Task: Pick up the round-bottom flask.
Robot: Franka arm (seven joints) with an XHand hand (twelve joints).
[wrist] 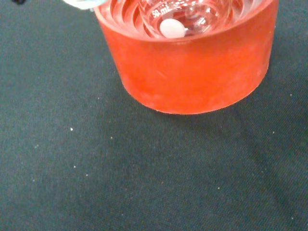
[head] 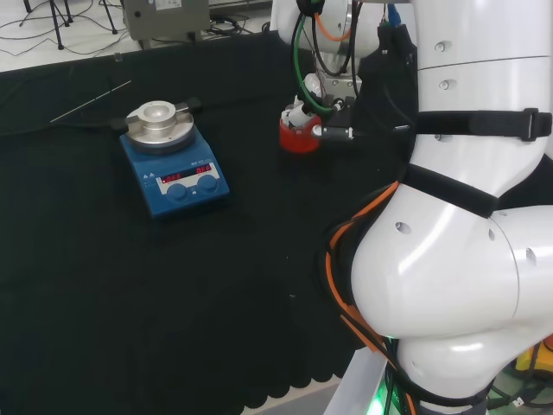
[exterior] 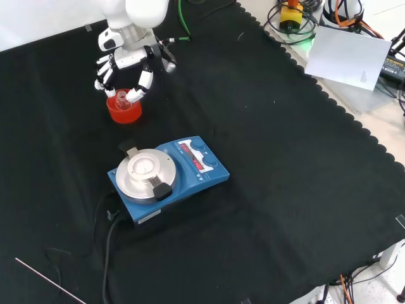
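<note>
the worktop (exterior: 285, 158) is draped in black cloth with a scalloped edge; in the front view a red ribbed stand (exterior: 123, 111) rests on it at about 10 o'clock, a blue stirrer plate (exterior: 168, 177) near the centre, a thin rod (exterior: 50, 282) at 7 o'clock

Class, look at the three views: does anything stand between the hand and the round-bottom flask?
Nothing visible does. The hand hangs right over the round-bottom flask in its red ribbed stand; the blue hotplate stirrer stands apart.
</note>
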